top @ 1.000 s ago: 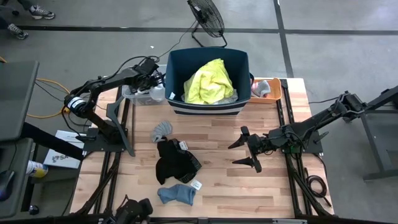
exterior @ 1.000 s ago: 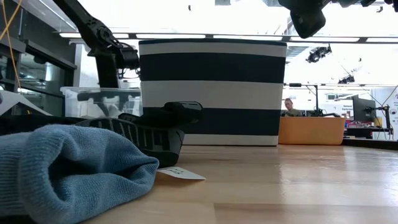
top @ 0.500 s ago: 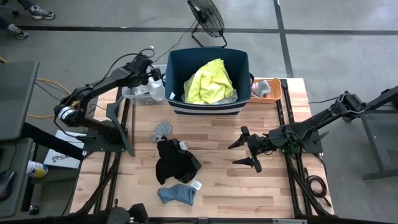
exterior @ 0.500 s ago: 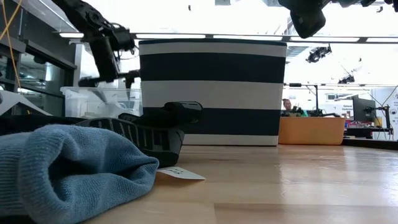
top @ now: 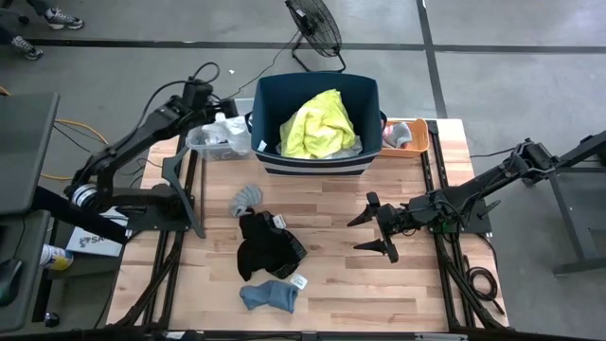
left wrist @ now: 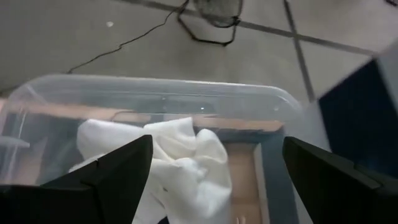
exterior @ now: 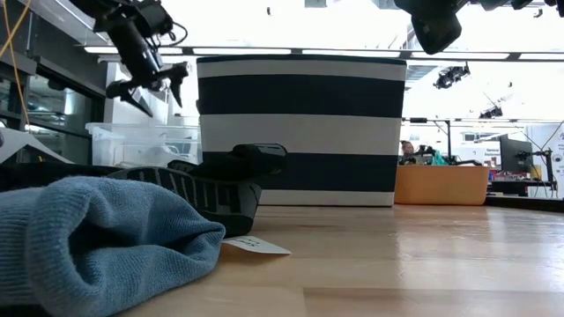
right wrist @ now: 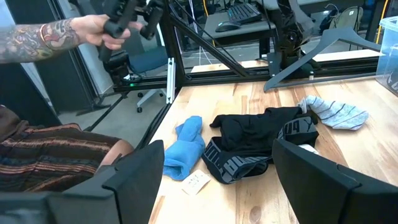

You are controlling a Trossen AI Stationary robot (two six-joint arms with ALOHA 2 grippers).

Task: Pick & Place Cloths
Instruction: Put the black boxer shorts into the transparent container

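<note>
Nearest the front edge of the counter (top: 398, 294) lies the blue sock (top: 269, 296), its long axis running along that edge. The low view shows it as a large soft fold and hides most of what lies behind. Just behind it sits the black garment (top: 267, 248), bunched, stretching from front to back; the right wrist view alone shows the pale lettering on its waistband. Beyond that the grey striped sock (top: 247, 198) lies with its long axis slanting toward the back right corner. The right tool (top: 376, 228) hovers right of this group, fingers spread and empty. At the back edge the navy tub (top: 318, 152) holds the neon yellow shirt (top: 318, 123). Left of it, the left tool (exterior: 150, 86) hangs open above a clear bin (top: 210, 142); its wrist view shows the white cloth (left wrist: 180, 162) inside.
</note>
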